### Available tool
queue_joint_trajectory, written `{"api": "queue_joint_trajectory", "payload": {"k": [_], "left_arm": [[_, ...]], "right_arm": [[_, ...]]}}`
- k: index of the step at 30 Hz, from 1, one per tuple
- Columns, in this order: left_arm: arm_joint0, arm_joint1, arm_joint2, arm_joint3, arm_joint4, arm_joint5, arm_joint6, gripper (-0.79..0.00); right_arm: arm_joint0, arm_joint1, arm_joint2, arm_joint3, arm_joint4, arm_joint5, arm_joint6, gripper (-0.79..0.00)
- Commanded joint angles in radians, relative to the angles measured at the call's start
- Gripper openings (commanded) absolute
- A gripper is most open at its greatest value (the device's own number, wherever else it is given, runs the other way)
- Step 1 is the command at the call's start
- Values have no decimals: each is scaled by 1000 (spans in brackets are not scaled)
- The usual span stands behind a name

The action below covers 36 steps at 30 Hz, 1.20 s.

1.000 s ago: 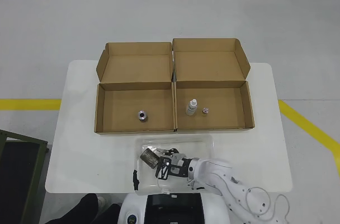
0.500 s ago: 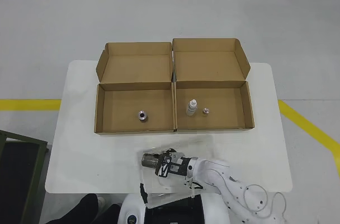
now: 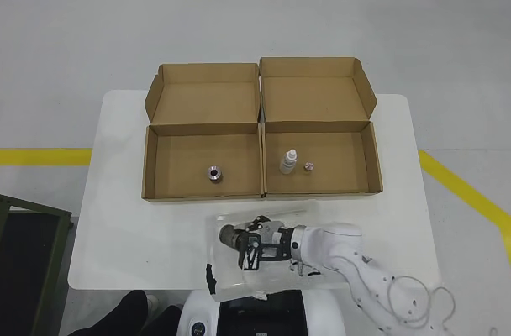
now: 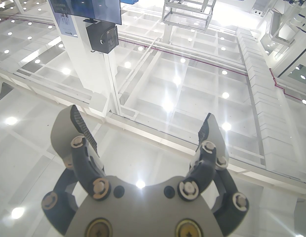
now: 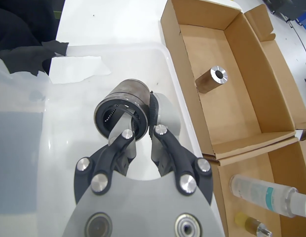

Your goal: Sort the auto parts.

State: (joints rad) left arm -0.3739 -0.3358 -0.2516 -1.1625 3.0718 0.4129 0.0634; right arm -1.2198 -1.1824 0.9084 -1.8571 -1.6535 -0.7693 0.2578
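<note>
My right gripper (image 3: 241,244) (image 5: 140,110) is shut on a dark, ring-shaped bearing (image 3: 229,238) (image 5: 123,107), with one finger inside its bore and the other against its outer wall. The bearing hangs just over the clear plastic tray (image 3: 310,208) (image 5: 69,124) at the table's front. Behind the tray, the left cardboard box (image 3: 171,172) (image 5: 232,119) holds a metal cylinder (image 3: 213,173) (image 5: 212,78). The right cardboard box (image 3: 348,164) holds a small bottle (image 3: 288,159) (image 5: 264,196) and a small capped part (image 3: 307,167) (image 5: 251,224). My left gripper (image 4: 140,119) is open, points up at the ceiling and holds nothing.
Both boxes stand side by side with their lids folded back. A torn black scrap (image 5: 32,55) sticks to the tray's near-left corner. Bare white tabletop (image 3: 121,218) lies left of the tray and right of it.
The right arm has shifted slightly with the bearing held over the tray. The tray itself has slid and tilted a little near the table's front edge.
</note>
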Motion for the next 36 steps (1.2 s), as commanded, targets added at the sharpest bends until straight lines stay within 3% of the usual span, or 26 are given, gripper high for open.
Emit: {"api": "queue_joint_trajectory", "payload": {"k": [1, 7, 16, 27, 36], "left_arm": [[0, 0, 0, 0, 0, 0, 0, 0], [0, 0, 0, 0, 0, 0, 0, 0], [0, 0, 0, 0, 0, 0, 0, 0], [0, 0, 0, 0, 0, 0, 0, 0], [0, 0, 0, 0, 0, 0, 0, 0]], "right_arm": [[-6, 5, 16, -27, 12, -23, 24, -785], [-11, 18, 56, -104, 64, -122, 92, -785], [44, 10, 71, -139, 170, -61, 131, -785], [256, -32, 4, 21, 301, 43, 210, -785], [415, -71, -83, 165, 395, 59, 317, -785]]}}
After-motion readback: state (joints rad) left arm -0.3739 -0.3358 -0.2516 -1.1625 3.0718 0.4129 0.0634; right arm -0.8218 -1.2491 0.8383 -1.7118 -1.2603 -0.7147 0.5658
